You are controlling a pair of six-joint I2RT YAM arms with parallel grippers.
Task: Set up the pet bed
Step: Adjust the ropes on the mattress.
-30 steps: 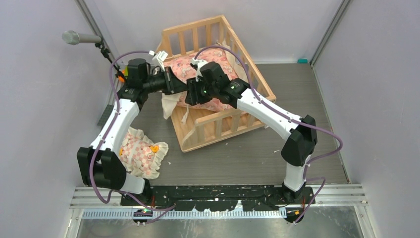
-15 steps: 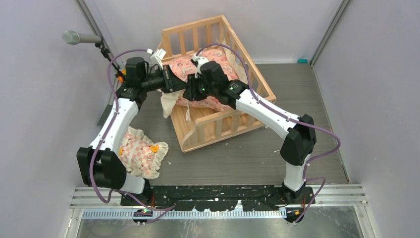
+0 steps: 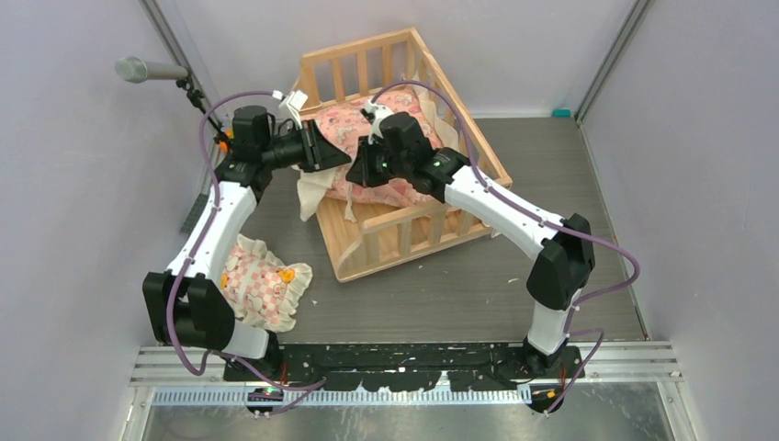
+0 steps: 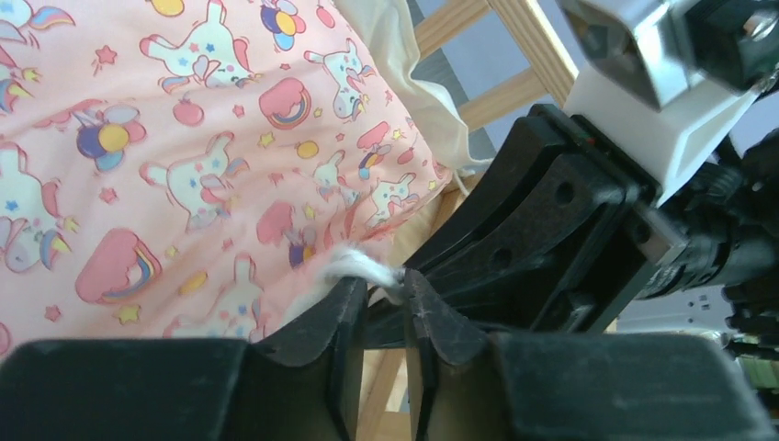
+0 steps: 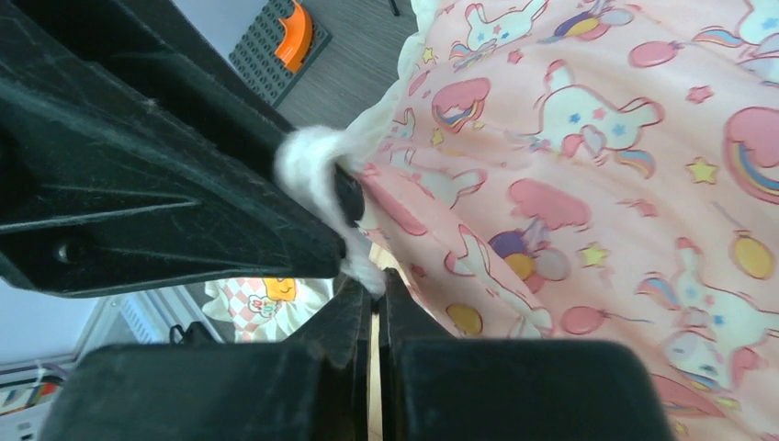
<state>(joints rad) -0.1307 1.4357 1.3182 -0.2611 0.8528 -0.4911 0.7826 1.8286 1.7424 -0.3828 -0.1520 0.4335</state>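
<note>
At the back-centre of the grey worktop [image 3: 551,266] the pet bed [image 3: 358,50] is sitting skewed, one corner pointing toward the arm bases. Its plank base is mostly hidden under cushion & arms. Only the near strip and the railings are showing.

Inside it the pink printed cushion [image 3: 335,119] is lying bunched, w/ its cream frill spilling over the bed's left side onto the worktop. Its middle is blocked by both wrists in the top view.

The small frilled pillow [image 3: 262,289] is lying well apart from the bed, near the left arm's base, partly tucked behind that arm.

Both arms are meeting tip to tip over the cushion's left edge.

The left end effector [image 4: 386,294] is standing w/ fingers a narrow slit apart. A white fluffy tuft [image 5: 312,175] is lying across the tips, and I can't tell if it's nipped.

The right end effector [image 5: 377,294] is showing its fingers pressed together, w/ the tuft's lower end right at the tips. Whether it's caught between them is hard to make out.

A mic [image 3: 138,69] is poking in at far left. A grey studded plate [image 5: 276,41] w/ an orange piece is cut off at the right-wrist frame's top.
</note>
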